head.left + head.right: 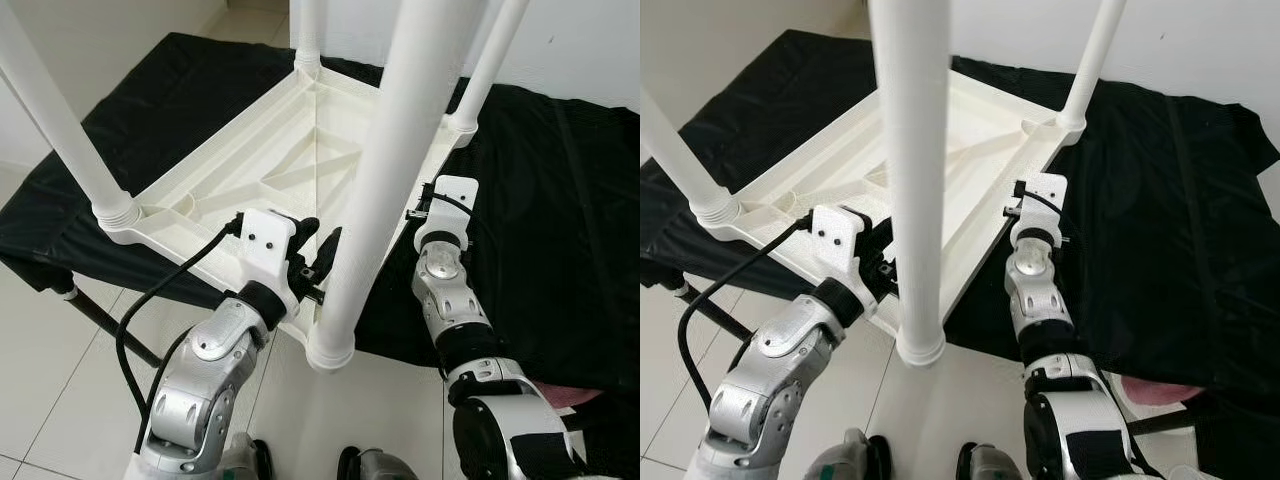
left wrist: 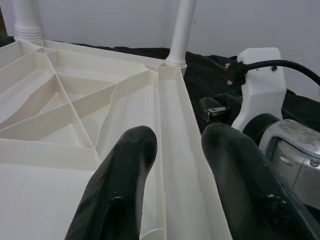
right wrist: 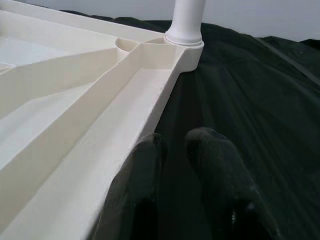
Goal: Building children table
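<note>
Four white legs stand up from upturned white tabletop lying on black cloth | left gripper at near edge beside nearest leg, fingers parted above tabletop | right gripper on cloth beside tabletop's right edge, fingers almost together, empty | white tiled floor below

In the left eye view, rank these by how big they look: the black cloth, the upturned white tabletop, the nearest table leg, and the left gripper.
1. black cloth
2. white tabletop
3. nearest table leg, though it stands closest to the camera, which enlarges it
4. left gripper, smallest
</note>
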Available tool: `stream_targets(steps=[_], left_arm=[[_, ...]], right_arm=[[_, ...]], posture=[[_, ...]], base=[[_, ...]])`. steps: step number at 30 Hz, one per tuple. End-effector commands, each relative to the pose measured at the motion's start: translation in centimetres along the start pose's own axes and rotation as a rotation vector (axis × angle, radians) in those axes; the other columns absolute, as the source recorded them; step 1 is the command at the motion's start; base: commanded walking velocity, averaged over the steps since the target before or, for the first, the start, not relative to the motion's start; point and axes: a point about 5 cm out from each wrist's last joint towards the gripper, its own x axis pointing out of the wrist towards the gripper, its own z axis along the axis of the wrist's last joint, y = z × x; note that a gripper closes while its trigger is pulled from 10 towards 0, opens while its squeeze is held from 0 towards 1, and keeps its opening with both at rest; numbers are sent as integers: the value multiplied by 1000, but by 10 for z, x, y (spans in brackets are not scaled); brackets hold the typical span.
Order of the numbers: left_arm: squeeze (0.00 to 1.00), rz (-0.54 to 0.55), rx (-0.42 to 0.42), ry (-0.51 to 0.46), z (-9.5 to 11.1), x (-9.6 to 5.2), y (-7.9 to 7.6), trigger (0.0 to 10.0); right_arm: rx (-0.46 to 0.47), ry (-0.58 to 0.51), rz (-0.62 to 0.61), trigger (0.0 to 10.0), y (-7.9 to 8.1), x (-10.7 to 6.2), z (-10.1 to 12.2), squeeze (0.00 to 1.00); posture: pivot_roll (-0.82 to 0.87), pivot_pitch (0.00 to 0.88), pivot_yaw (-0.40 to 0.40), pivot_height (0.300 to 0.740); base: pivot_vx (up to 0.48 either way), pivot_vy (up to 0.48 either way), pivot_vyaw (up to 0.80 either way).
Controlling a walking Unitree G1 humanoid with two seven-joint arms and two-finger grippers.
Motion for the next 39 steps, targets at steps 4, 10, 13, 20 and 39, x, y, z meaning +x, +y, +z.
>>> stream_targets(steps=[4,10,13,20,39], left_arm=[[0,-45,-10,12,-1,3,-10,10000],[0,-47,-12,12,1,3,-13,10000],[0,-48,-11,11,2,3,-14,10000],[0,-52,-8,11,4,2,-16,10000],[0,-65,-3,2,9,6,-19,10000]], right_arm=[[47,81,15,10000,6,4,-8,0],[87,126,40,10000,14,7,-8,0],[88,143,57,10000,18,9,-7,0],[123,171,120,10000,29,12,-2,0],[317,27,434,10000,35,23,27,0]], posture=[[32,171,35,740],[37,182,37,740],[42,190,38,740],[43,192,38,740],[34,182,52,740]], base=[[0,0,0],[0,0,0],[0,0,0],[0,0,0],[0,0,0]])
